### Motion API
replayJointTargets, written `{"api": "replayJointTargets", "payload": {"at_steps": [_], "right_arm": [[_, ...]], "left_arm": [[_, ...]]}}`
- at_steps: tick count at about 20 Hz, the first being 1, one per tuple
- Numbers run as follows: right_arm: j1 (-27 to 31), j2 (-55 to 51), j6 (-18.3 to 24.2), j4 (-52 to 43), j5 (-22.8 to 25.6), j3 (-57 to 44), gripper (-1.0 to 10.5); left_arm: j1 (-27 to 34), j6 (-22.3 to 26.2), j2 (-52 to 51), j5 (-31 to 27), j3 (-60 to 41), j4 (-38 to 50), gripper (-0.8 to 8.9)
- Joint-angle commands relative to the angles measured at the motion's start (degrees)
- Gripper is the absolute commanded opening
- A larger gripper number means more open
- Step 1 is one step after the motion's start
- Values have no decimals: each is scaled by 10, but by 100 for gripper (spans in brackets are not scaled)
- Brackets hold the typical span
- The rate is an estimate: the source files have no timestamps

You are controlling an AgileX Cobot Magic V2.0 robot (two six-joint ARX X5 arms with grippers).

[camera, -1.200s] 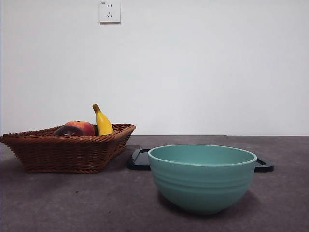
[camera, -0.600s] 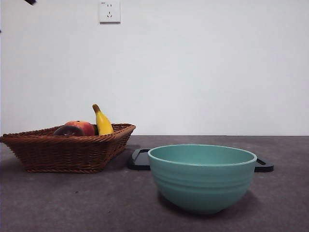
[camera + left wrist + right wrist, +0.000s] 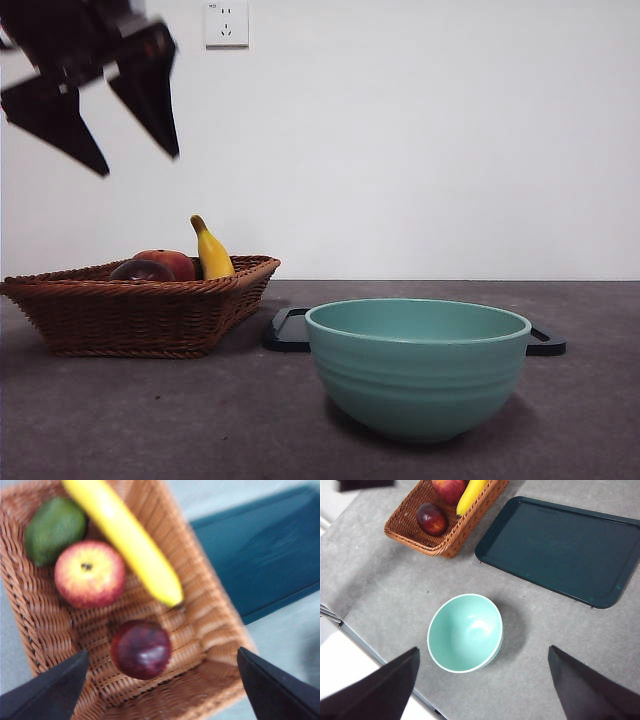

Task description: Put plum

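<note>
Above the brown woven wicker basket (image 3: 140,305), over its middle in the front view, the left tool (image 3: 120,135) is held with its jaws spread wide and nothing between them. The round, glossy, dark maroon plum (image 3: 141,649) lies on the basket floor near one corner, just beside the red-yellow apple (image 3: 90,573) and the tip of the yellow banana (image 3: 125,540); a green avocado-like fruit (image 3: 54,527) sits further back. The right tool (image 3: 482,690) is held high over the grey table (image 3: 395,580), open and empty, above the turquoise ceramic bowl (image 3: 465,632) and the dark teal rectangular tray (image 3: 560,550).

For the pick, the left tool should be centred over the plum before descent. The wrist picture is blurred, so clearance to the banana tip cannot be judged exactly. The jaws are best placed so that neither strikes the basket wall or the apple, and closed gently on the smooth skin.
</note>
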State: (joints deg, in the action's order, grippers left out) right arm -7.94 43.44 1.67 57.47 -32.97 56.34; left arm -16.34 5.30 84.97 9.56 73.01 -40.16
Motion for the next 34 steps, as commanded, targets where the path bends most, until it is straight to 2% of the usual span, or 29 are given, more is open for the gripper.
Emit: {"api": "replayJointTargets", "payload": {"at_steps": [1, 10, 22, 28, 34], "right_arm": [[-2, 3, -2, -4, 0, 10, 412], [-2, 3, -2, -4, 0, 10, 412], [-2, 3, -2, -2, -1, 10, 412], [-2, 3, -2, -2, -1, 10, 412], [-2, 3, -2, -2, -1, 10, 412]], "left_arm": [[-6, 23, 40, -6, 15, 18, 465], [-6, 45, 136, -10, 15, 37, 465], [-6, 47, 188, -11, 15, 44, 457], [-6, 47, 188, -10, 15, 42, 229], [-6, 40, 167, -9, 17, 34, 214]]}}
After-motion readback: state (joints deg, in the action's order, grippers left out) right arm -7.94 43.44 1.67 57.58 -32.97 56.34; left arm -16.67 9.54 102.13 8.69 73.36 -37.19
